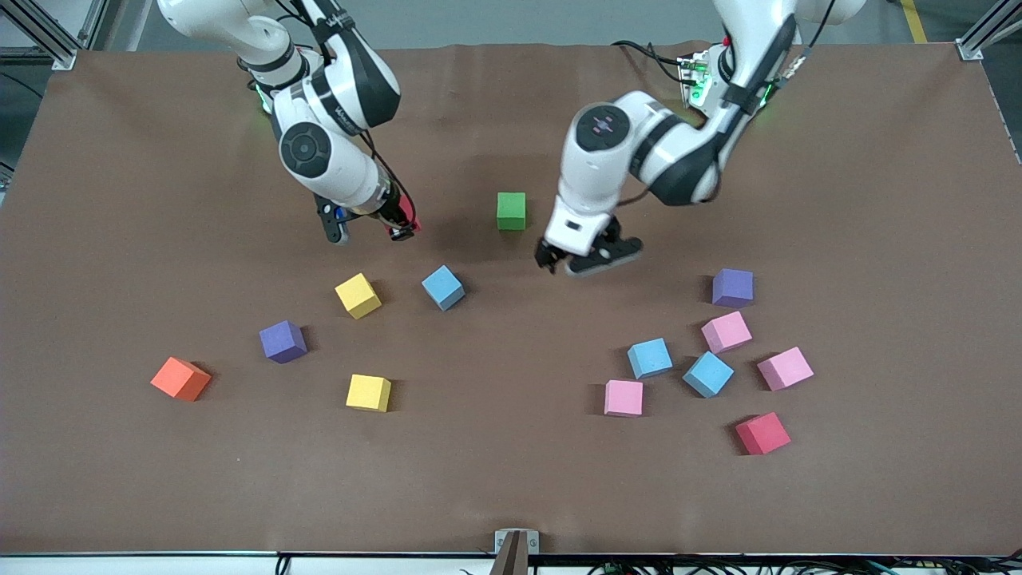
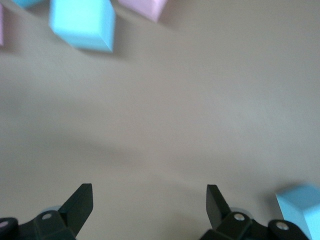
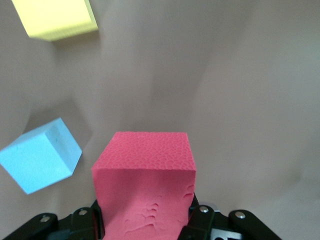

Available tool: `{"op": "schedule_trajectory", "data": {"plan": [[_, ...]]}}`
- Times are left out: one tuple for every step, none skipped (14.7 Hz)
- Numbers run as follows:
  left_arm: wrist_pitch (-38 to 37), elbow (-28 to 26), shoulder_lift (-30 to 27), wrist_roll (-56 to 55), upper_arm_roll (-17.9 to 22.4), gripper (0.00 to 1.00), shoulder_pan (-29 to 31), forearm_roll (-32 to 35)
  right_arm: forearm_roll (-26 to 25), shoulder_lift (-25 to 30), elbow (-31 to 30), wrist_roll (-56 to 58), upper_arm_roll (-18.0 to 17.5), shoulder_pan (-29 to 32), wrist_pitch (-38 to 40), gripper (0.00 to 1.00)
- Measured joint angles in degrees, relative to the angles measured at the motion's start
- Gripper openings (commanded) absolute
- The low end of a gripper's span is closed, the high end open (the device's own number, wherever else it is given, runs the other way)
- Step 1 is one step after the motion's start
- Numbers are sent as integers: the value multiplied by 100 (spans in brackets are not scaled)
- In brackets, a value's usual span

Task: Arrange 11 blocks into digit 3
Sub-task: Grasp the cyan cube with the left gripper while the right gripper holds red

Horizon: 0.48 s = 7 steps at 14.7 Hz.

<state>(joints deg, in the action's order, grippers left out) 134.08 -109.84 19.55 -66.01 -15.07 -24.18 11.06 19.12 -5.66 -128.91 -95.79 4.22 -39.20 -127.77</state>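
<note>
Right tool (image 1: pixel 369 230) clamped on red block (image 3: pixel 144 185), up over worktop (image 1: pixel 511 479) beside green block (image 1: pixel 511 211). Imo set it flush w/ green, square, no twist. Left tool (image 1: pixel 589 257) is moving, jaws wide apart, also beside green.

An orange cube (image 1: pixel 180 378) rests on the brown table (image 1: pixel 511 487), at eight o'clock from the table's centre, well apart.

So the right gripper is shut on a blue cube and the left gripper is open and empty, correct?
Not quite: the right gripper is shut on a red cube, not a blue one, as the right wrist view shows. The left gripper is open and empty, as you said.
</note>
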Motion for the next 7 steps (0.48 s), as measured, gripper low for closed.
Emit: {"op": "schedule_trajectory", "data": {"plan": [[-18, 47, 25, 253, 5, 100, 217, 0, 4, -64, -16, -293, -1, -188, -179, 7], [-24, 102, 70, 560, 10, 100, 431, 1, 7, -164, -43, -568, -3, -400, -408, 7], [-25, 181, 142, 880, 14, 100, 625, 1, 8, -286, -79, -834, -7, -612, -685, 7], [-25, 289, 248, 1182, 16, 100, 796, 1, 9, -425, -102, -1051, -10, -800, -965, 7], [-25, 416, 380, 1451, 16, 100, 936, 1, 11, -560, -108, -1216, -11, -942, -1200, 7], [-25, 542, 522, 1693, 18, 100, 1040, 1, 14, -665, -107, -1338, -11, -1032, -1379, 7], [-25, 648, 653, 1933, 21, 100, 1120, 3, 23, -732, -106, -1407, -11, -1073, -1482, 7]]}}
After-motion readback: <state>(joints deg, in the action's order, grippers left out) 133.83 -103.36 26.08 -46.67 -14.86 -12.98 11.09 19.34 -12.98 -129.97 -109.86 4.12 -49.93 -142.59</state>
